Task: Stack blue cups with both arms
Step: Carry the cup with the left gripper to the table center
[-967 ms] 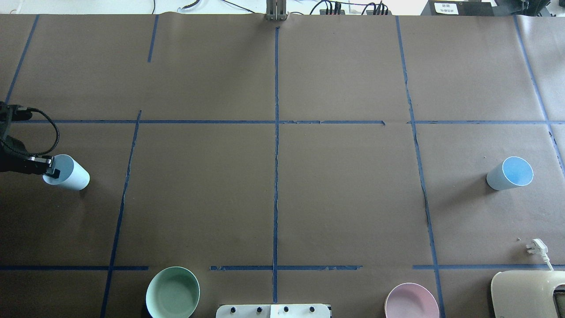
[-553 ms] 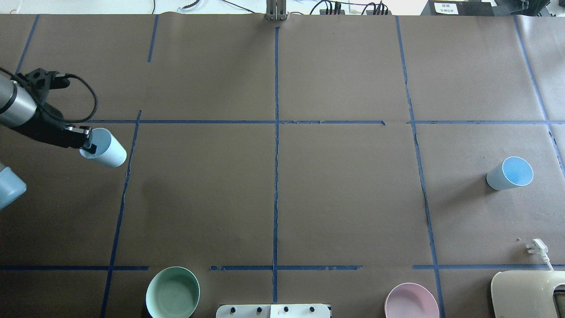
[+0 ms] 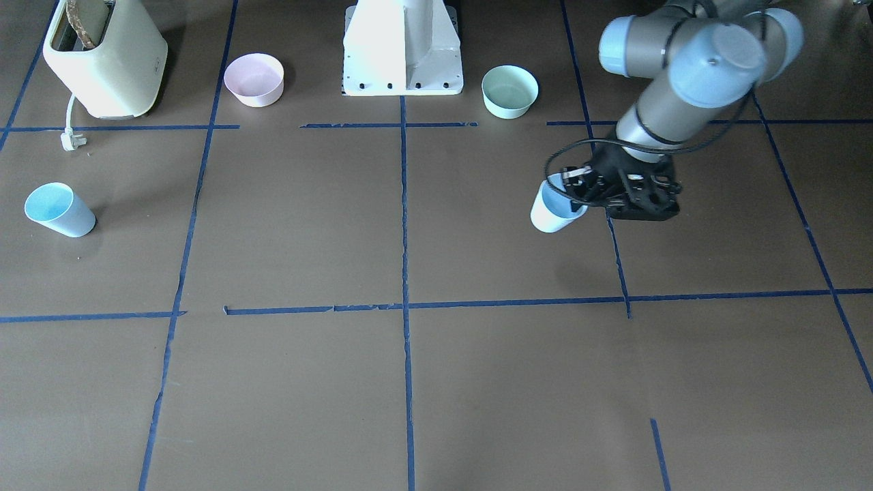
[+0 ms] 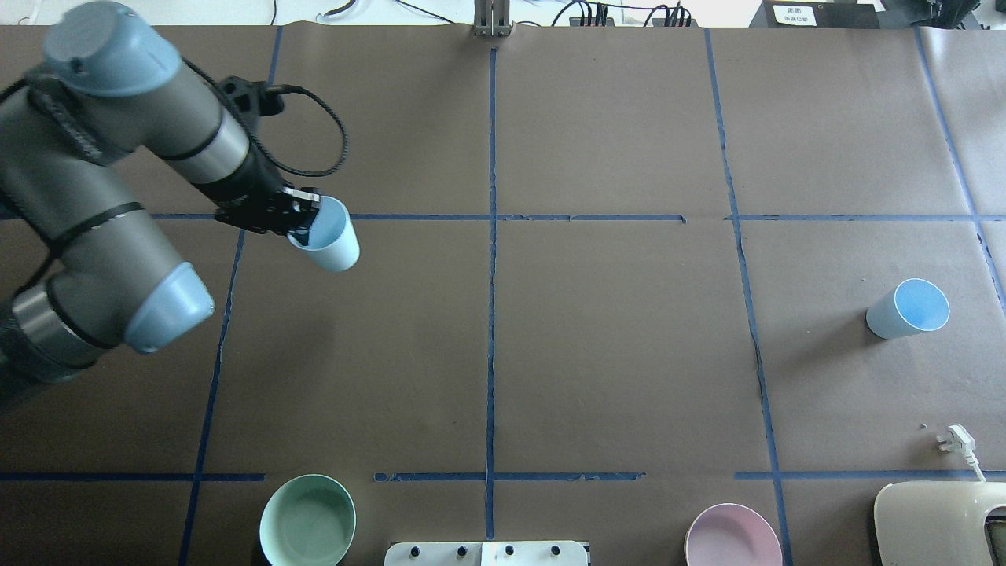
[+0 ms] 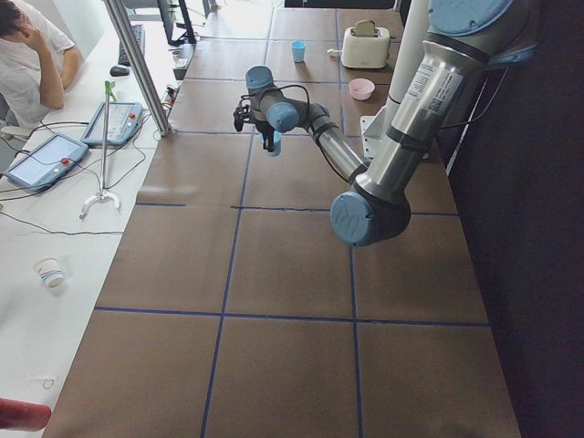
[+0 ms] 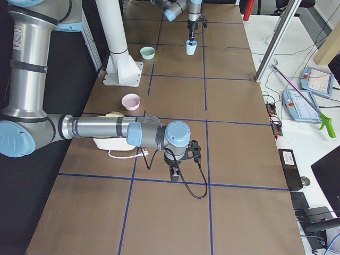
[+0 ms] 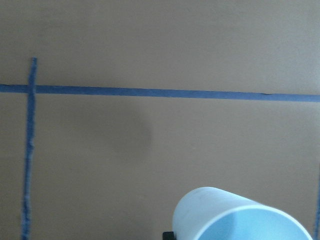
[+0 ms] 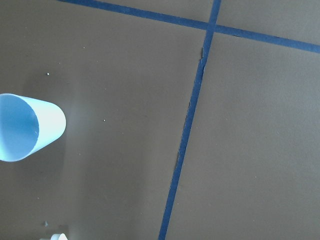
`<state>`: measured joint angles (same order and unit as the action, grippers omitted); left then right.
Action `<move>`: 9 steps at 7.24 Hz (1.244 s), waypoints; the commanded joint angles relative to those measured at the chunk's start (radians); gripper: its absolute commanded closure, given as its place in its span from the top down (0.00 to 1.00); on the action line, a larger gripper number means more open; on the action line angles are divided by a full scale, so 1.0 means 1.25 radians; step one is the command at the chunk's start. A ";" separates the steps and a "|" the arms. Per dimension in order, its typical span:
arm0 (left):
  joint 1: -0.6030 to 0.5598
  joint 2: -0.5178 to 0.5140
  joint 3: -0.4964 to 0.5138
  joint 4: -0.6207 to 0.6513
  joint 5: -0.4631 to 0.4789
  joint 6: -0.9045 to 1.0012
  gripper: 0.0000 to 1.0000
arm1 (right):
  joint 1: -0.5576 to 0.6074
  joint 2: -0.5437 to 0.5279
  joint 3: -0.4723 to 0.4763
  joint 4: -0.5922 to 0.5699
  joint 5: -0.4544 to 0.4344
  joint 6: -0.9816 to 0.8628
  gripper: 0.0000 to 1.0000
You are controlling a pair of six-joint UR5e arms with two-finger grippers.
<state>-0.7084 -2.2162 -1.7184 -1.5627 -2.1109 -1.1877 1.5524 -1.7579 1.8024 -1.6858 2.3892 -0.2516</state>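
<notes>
My left gripper [image 4: 305, 224] is shut on the rim of one blue cup [image 4: 328, 240] and holds it tilted above the table, left of centre. It shows in the front view [image 3: 554, 211], with the gripper [image 3: 573, 194] at its rim, and in the left wrist view [image 7: 240, 216]. The other blue cup [image 4: 908, 309] stands upright on the table at the far right, also in the front view [image 3: 58, 209] and the right wrist view [image 8: 27, 127]. My right gripper [image 6: 174, 172] shows only in the exterior right view, low over the table; I cannot tell whether it is open or shut.
A mint-green bowl [image 4: 308, 520] and a pink bowl [image 4: 732, 537] stand at the near edge, either side of the white pedestal base [image 3: 402, 48]. A cream toaster [image 4: 943, 523] with a white plug [image 4: 955, 440] is at the near right corner.
My left arm has swung right and away from the table's left edge, carrying the blue cup to near the tape crossing. The other cup has not moved.
</notes>
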 commanded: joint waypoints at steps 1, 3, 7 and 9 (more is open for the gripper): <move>0.111 -0.114 0.129 -0.046 0.126 -0.103 0.00 | 0.000 0.000 -0.001 0.000 0.001 0.000 1.00; 0.131 -0.117 0.177 -0.092 0.136 -0.106 0.00 | 0.000 0.000 -0.002 -0.001 0.002 0.000 1.00; 0.154 -0.121 0.179 -0.117 0.135 -0.095 0.99 | 0.000 0.000 -0.004 0.000 0.002 0.000 1.00; 0.117 -0.087 0.087 -0.085 0.110 -0.093 1.00 | -0.005 0.007 -0.001 0.029 0.002 0.000 1.00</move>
<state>-0.5311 -2.3523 -1.5385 -1.6941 -1.9526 -1.3069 1.5494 -1.7542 1.7992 -1.6761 2.3908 -0.2516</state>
